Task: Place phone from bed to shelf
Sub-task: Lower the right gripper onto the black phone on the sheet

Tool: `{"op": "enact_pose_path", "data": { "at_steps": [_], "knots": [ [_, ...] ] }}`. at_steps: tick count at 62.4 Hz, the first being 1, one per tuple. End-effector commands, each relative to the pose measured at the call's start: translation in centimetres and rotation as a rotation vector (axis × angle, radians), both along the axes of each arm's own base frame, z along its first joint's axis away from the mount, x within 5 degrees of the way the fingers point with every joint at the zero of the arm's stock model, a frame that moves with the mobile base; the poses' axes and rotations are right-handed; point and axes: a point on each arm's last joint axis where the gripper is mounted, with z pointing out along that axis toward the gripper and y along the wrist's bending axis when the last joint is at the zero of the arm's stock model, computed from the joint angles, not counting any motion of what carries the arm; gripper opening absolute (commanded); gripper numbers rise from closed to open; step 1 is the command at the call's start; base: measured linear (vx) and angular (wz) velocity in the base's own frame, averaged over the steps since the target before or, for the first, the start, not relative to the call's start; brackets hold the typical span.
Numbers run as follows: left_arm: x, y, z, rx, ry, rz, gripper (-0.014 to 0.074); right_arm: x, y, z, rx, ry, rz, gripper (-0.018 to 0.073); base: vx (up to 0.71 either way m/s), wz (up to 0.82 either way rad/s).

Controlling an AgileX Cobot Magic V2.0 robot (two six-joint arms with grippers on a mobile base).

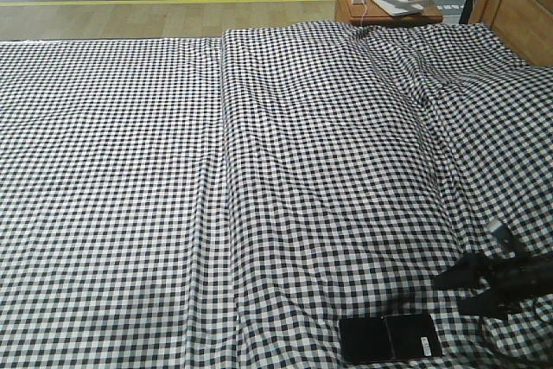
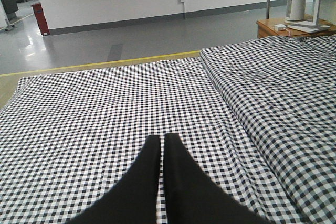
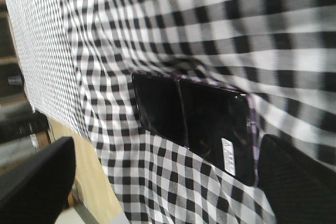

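The right gripper (image 1: 454,294) is being held wide open just right of the phone (image 1: 389,337) — which is lying flat on the bed (image 1: 259,170), its long axis pointing toward the gripper.

Right gripper (image 1: 449,295) sits low at the near right, pointing left, with its jaws spread well apart. In its wrist view the two dark fingers (image 3: 37,182) stand at opposite edges of the frame. Left gripper (image 2: 162,142) points toward the far side, its fingers pressed together along their length.
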Motion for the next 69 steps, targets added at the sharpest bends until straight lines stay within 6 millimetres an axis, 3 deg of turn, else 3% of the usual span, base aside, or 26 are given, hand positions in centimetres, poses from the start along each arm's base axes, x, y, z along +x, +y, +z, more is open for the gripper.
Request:
{"op": "enact_pose_path", "data": {
  "at_steps": [1, 17, 48, 69],
  "knots": [
    [-0.1, 0.0, 1.5, -0.011, -0.108, -0.002, 0.0001, 1.3, 0.9, 2.3, 0.011, -0.080, 0.077, 0.0652, 0.00, 0.00],
    [-0.1, 0.0, 1.5, -0.011, -0.108, -0.002, 0.0001, 1.3, 1.7, 0.7, -0.041, -0.079, 0.113, 0.0647, 0.00, 0.00],
    [-0.1, 0.0, 1.5, -0.011, -0.108, -0.002, 0.0001, -0.2, 3.1, -3.7, 0.045, -0.017, 0.053, 0.0633, 0.00, 0.00],
    [-0.1, 0.0, 1.5, -0.011, -0.108, -0.002, 0.0001, -0.2, 7.5, -4.9, 0.134, -0.002, 0.153, 0.0611, 0.00, 0.00]
  ]
}}
